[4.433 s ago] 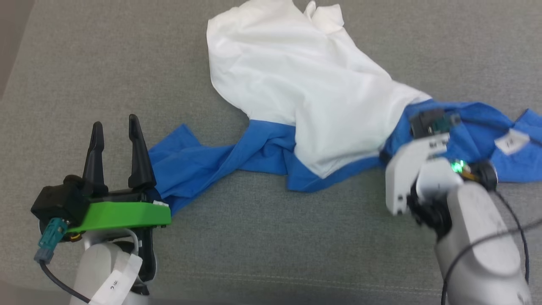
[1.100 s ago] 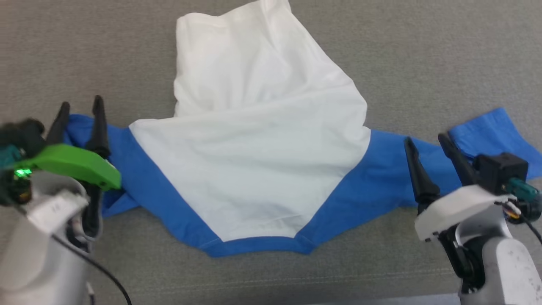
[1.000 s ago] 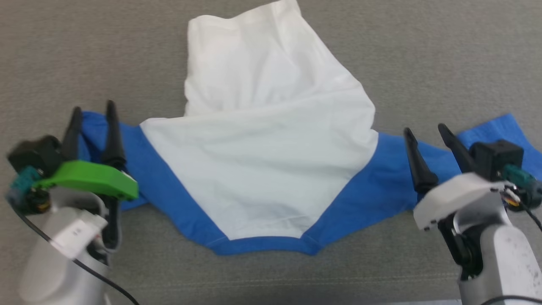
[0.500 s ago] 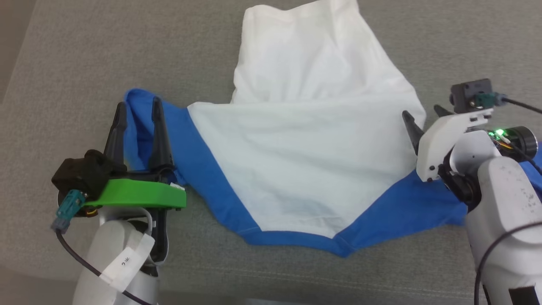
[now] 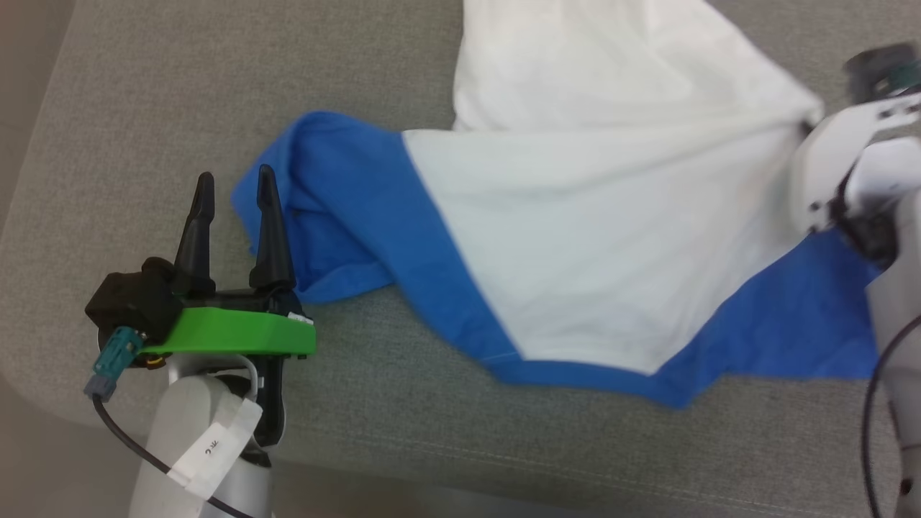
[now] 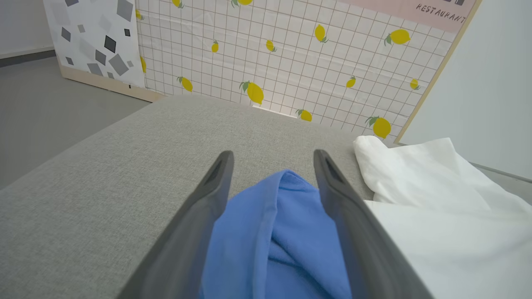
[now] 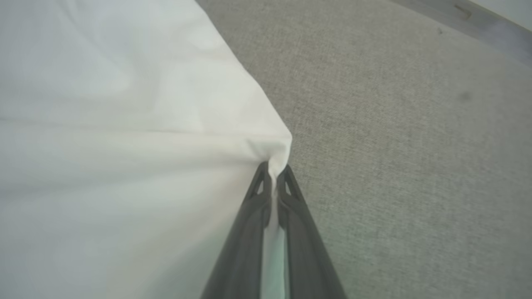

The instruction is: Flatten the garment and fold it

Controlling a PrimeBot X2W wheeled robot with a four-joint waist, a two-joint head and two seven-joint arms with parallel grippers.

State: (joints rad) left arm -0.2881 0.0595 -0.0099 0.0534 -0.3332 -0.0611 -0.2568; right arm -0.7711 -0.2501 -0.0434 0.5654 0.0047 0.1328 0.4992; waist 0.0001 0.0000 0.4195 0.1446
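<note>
The garment (image 5: 590,216), white with blue sleeves and a blue neckband, lies spread on the grey cushion (image 5: 144,93). Its left blue sleeve (image 5: 331,208) is bunched up. My left gripper (image 5: 236,188) stands open just left of that sleeve; in the left wrist view the blue sleeve (image 6: 278,241) lies between its spread fingers (image 6: 208,207). My right gripper (image 7: 272,168) is shut on a white corner of the garment (image 7: 278,145) at the right side, and the cloth runs taut from that pinch. In the head view the right gripper's body (image 5: 842,165) is blurred at the right edge.
The cushion's front edge (image 5: 432,460) runs along the bottom of the head view and its left edge drops to the floor (image 5: 21,86). A lemon-patterned panel (image 6: 291,54) stands beyond the cushion in the left wrist view. Bare grey cushion (image 7: 415,166) lies right of the pinched corner.
The right gripper has closed on the garment's white corner and drawn it taut. In the head view the garment sits further right. The left gripper stays open by the sleeve.
</note>
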